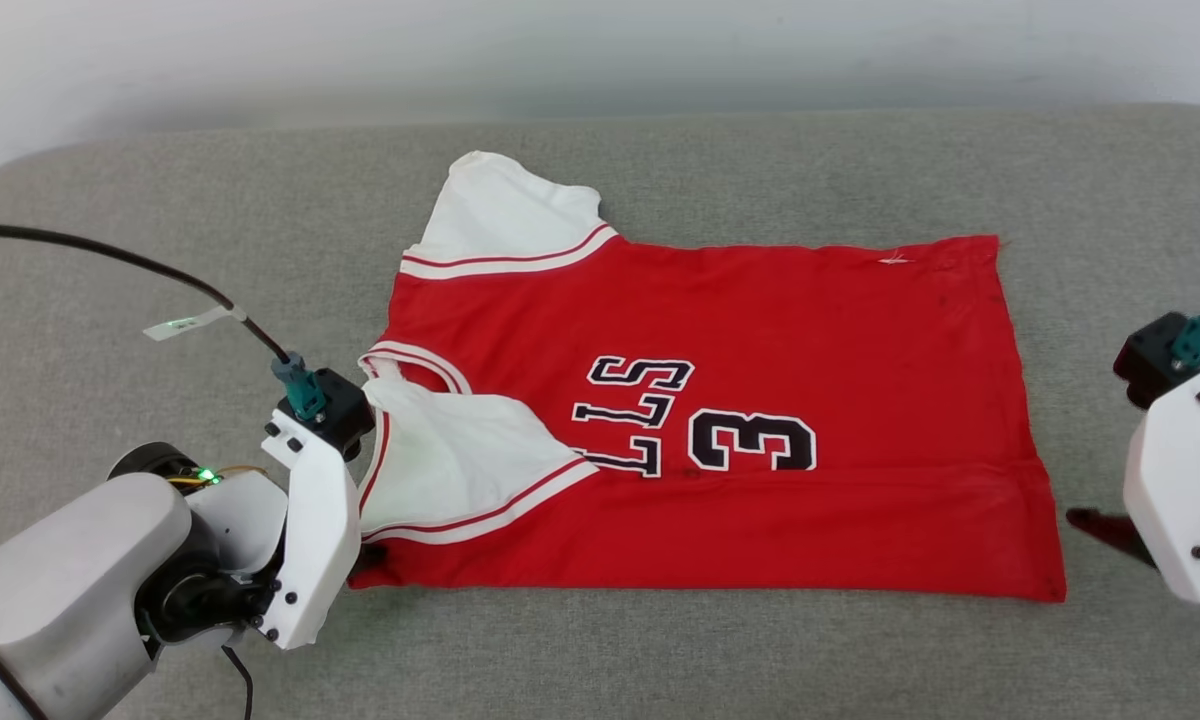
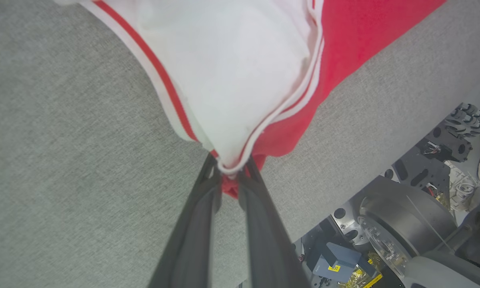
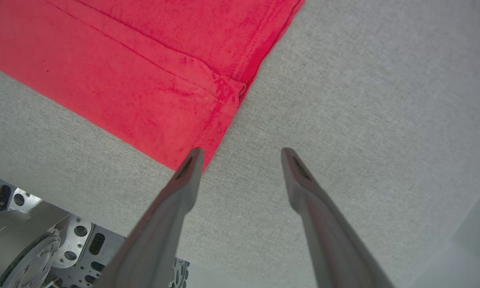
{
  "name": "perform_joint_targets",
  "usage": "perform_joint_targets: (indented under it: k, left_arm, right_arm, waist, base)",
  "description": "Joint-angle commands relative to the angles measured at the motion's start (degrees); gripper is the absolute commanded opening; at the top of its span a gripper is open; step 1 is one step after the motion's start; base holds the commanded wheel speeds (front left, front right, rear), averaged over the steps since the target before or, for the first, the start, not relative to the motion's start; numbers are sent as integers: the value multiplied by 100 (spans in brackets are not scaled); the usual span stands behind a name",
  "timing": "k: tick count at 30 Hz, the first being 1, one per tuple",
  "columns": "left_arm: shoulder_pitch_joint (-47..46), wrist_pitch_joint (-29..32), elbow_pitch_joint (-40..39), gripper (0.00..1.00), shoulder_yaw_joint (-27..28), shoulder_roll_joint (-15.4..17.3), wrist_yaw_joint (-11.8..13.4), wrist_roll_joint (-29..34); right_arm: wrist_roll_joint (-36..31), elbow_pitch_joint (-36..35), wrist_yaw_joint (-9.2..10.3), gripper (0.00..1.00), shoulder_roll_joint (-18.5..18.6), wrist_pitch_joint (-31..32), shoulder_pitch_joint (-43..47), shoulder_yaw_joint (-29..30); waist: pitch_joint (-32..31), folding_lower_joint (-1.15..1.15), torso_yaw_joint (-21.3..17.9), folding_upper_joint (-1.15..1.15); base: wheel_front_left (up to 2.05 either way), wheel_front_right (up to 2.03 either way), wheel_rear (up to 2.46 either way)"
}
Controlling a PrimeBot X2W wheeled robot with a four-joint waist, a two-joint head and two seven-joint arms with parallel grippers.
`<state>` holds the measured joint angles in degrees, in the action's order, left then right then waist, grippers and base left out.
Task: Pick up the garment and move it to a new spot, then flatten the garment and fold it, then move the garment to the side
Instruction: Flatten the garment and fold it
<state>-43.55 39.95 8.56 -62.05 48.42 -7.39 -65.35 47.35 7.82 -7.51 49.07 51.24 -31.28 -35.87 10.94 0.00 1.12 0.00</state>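
The garment (image 1: 760,330), a red jersey with white sleeves and black lettering, lies spread on the grey surface, its near long edge folded over so one white sleeve rests on the front. My left gripper (image 2: 229,168) is shut on the garment's near left corner (image 2: 234,162), pinching white and red cloth; in the head view the gripper (image 1: 365,560) is mostly behind its white wrist housing. My right gripper (image 3: 240,154) stands open just off the garment's near right corner (image 3: 200,140), its left fingertip (image 3: 194,158) at the cloth's edge. One dark fingertip (image 1: 1095,525) shows beside the hem.
The grey padded surface (image 1: 660,650) reaches beyond the garment on all sides. Its front edge shows in both wrist views, with the robot's base (image 2: 400,224) below it. A black cable (image 1: 110,258) runs to my left wrist.
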Motion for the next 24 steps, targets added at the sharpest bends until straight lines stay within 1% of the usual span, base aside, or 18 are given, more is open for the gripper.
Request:
perform_joint_targets:
  k: [1,4,5,7,11,16,17,18,19,24]
  left_arm:
    - [14,-41,-59,0,-11,6,25,57]
    - [25,-69,-121,0,-22,8,39,89]
    - [19,-75,-169,0,-21,10,67,123]
    - [7,-92,-201,0,-26,3,88,135]
    - [59,-187,-217,0,-4,-29,138,158]
    - [135,-280,-165,0,-24,-21,142,163]
    - [154,-287,-159,0,-29,-21,145,168]
    - [184,-301,-146,0,-30,-20,153,158]
    - [226,-329,-136,0,-31,-4,159,139]
    - [372,-434,-119,0,29,143,184,26]
  right_arm:
    - [105,109,4,100,-109,97,135,-40]
    - [184,276,4,100,-230,83,197,-8]
    - [215,483,4,100,-389,44,282,21]
    - [201,698,4,100,-572,-46,379,57]
    - [182,995,3,100,-874,-214,606,-52]
    - [266,1241,3,100,-1122,-361,807,-158]
    - [295,1267,3,71,-1149,-435,801,-127]
    - [294,1259,3,22,-1156,-512,757,-100]
    - [271,1230,3,0,-1118,-557,707,-107]
    - [249,970,4,0,-707,-752,468,-26]
  waist:
    - [58,0,60,0]
    - [113,0,97,0]
    - [164,0,125,0]
    - [207,0,151,0]
    - [278,0,175,0]
    - [292,0,139,0]
    - [285,0,131,0]
    - [271,0,122,0]
    - [247,0,104,0]
    - [43,0,32,0]
  base:
    - [0,0,0]
    - [0,0,0]
    - [0,0,0]
    - [0,0,0]
    - [0,0,0]
    - [0,0,0]
    - [0,0,0]
    - [0,0,0]
    - [0,0,0]
    - [0,0,0]
